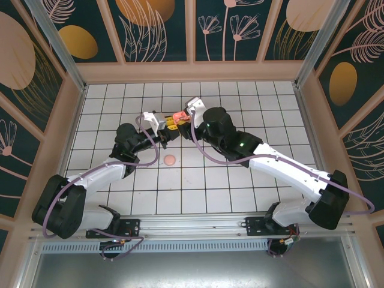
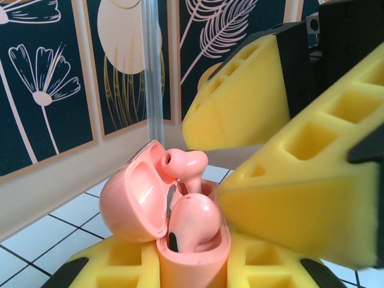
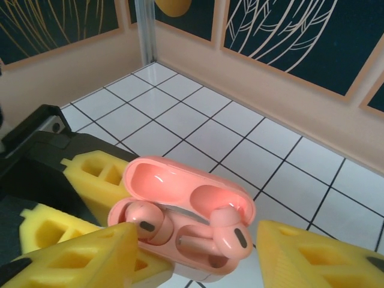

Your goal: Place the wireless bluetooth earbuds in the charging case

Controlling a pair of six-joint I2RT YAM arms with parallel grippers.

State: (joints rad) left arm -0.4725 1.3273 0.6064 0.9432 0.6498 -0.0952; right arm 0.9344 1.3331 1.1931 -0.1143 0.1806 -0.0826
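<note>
Top external view: the left gripper (image 1: 170,125) has its jaws closed on the coral-pink charging case (image 1: 178,115), holding it up off the tiled table (image 1: 240,180) so the other arm can work on it. The right gripper (image 1: 186,119) sits just right of the case, jaws parted. A small pinkish disc (image 1: 170,159) lies on the tiles, well apart from the case on the side toward the arm bases.

Left wrist view: the case stands upright between this gripper's yellow foam fingers (image 2: 102,264). They clamp it low on its body, so the lid (image 2: 135,201), swung open to the left, and both sockets are free. Of the two pink earbuds (image 2: 195,219), one sits deep in the near socket. The second earbud (image 2: 186,165) stands high behind it, stem down, and I judge it not fully seated. The right gripper's foam fingers (image 2: 288,192) hang right of and above the case, spread and holding nothing.

Right wrist view: looking down into the case, the left earbud lies in its socket under the raised lid, while the right one lies askew over its own. The right gripper's fingers flank the case, one close against the left earbud, the other apart on the opposite side. That gap leaves room to press the taller earbud home.
</note>
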